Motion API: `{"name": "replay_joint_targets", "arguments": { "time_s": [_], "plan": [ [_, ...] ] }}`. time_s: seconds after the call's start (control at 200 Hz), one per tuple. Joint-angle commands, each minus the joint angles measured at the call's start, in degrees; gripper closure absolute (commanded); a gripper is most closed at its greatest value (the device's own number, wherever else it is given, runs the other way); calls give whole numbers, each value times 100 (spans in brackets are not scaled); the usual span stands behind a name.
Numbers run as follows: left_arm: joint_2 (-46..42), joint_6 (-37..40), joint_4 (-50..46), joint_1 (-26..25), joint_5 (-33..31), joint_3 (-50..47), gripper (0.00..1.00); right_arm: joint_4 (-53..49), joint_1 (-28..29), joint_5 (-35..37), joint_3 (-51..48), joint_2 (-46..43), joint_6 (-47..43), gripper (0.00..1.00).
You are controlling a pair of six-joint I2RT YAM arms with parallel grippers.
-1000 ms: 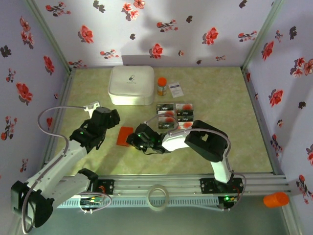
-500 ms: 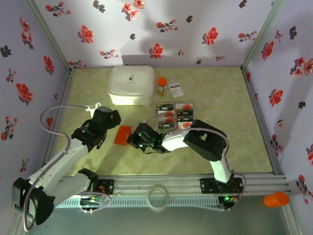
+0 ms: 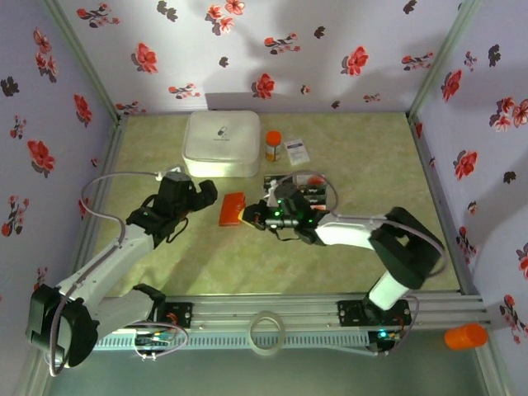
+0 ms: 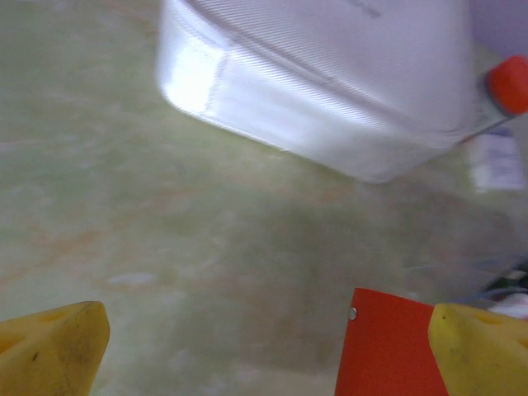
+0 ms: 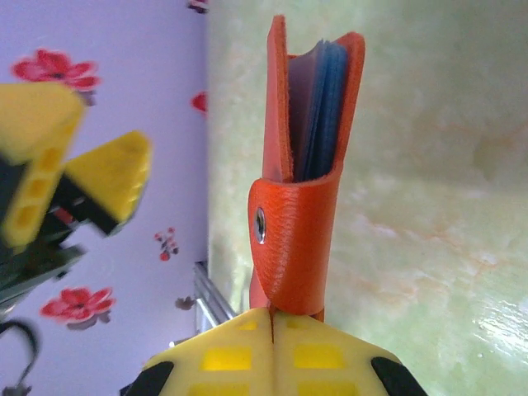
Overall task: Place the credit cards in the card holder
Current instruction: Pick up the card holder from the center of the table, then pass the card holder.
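My right gripper (image 3: 246, 216) is shut on the strap end of the orange-red card holder (image 3: 233, 209). In the right wrist view the card holder (image 5: 309, 165) stands edge-on past my right gripper (image 5: 272, 318), gaping slightly, with blue pockets showing inside. My left gripper (image 3: 206, 196) is open just left of the holder, its yellow fingers (image 5: 107, 177) beside it. In the left wrist view a corner of the card holder (image 4: 384, 346) lies next to the right finger of my left gripper (image 4: 268, 355). The credit cards (image 3: 318, 188) lie in a block behind my right wrist, partly hidden.
A big white rounded box (image 3: 221, 143) stands at the back, also close ahead as the box (image 4: 330, 74). An orange-capped bottle (image 3: 273, 146) and a paper slip (image 3: 296, 151) sit to its right. Flowered walls close three sides.
My right gripper closed on the card holder and carried it back and to the right, toward the cards. My left gripper followed it the same way, staying open.
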Motion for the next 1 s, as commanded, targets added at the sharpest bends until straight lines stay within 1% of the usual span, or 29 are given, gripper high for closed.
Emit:
{"name": "replay_joint_targets", "arguments": {
  "time_s": [0.0, 0.19, 0.33, 0.425, 0.82, 0.995],
  "plan": [
    [-53, -165, 859, 131, 964, 34, 0, -587, -314, -633, -100, -587, -647, 100],
    [241, -620, 1610, 202, 1732, 149, 0, -919, -727, -927, -83, -1178, -778, 100],
    [512, -1110, 2342, 202, 2171, 96, 0, -907, -769, -982, -26, -1321, -728, 100],
    [685, -1331, 2666, 200, 2408, 83, 0, -754, -769, -1001, -35, -1350, -616, 100],
    [874, -1769, 3512, 110, 2654, -359, 1, 294, -769, -1069, -34, -1036, 104, 100],
    [987, -1923, 3884, 53, 2702, -484, 6, 911, -769, -1110, -21, -759, 500, 100]
  ]
}}
